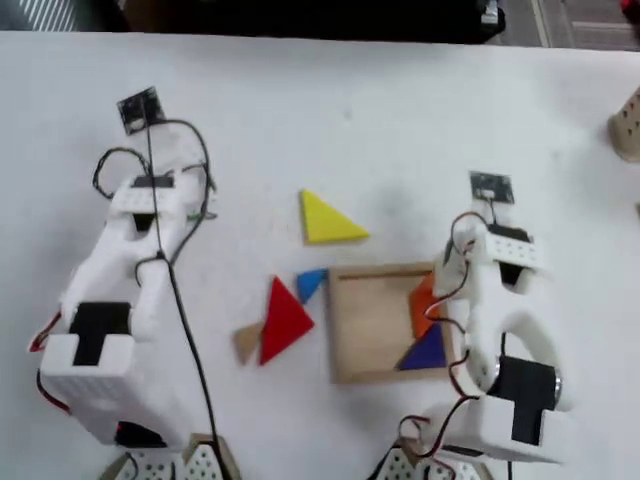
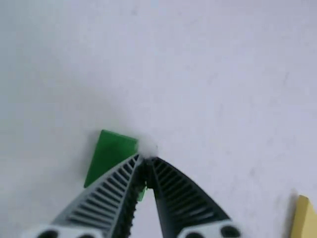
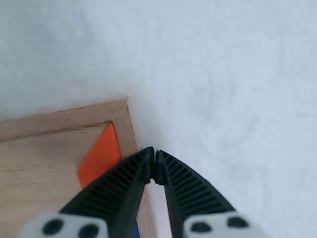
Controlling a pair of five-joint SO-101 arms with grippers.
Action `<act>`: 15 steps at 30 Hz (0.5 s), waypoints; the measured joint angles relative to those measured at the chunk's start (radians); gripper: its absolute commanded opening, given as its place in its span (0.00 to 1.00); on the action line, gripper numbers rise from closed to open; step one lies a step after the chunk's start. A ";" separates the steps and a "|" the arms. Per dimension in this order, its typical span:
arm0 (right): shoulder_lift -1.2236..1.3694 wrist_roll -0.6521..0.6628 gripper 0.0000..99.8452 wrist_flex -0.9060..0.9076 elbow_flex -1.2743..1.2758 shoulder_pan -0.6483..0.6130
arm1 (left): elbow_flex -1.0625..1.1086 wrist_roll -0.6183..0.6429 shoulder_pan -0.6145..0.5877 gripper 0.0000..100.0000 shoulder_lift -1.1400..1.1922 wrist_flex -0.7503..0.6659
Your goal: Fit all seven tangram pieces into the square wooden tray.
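- Looks like a robotics lab or test bench.
- Plain white table [image 1: 400,120] under the wooden tray [image 1: 375,322]; work surface, no home furnishings.
- Left arm [image 1: 110,300] and right arm [image 1: 500,330] sit either side of tray. Both have bare white plastic shells.
- Exposed black and red wires [image 1: 180,300] run along both arms beside tray.
- Small bare circuit boards [image 1: 140,108] on stalks, farther back than tray, 1 per arm.
- Pegged wooden block [image 1: 627,125] at table edge, well right of tray.

Tray [image 1: 370,318] floor mostly open, right arm [image 1: 497,300] overhanging orange piece [image 1: 424,300]
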 measured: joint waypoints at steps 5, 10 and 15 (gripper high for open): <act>-0.137 0.028 0.02 -0.011 0.115 -0.044 | 0.000 0.000 0.000 0.02 0.000 0.000; -0.371 0.028 0.02 -0.097 0.302 -0.017 | 0.000 0.000 0.000 0.02 0.000 0.000; -0.479 0.058 0.02 -0.120 0.391 -0.008 | 0.037 0.000 0.003 0.02 0.000 0.003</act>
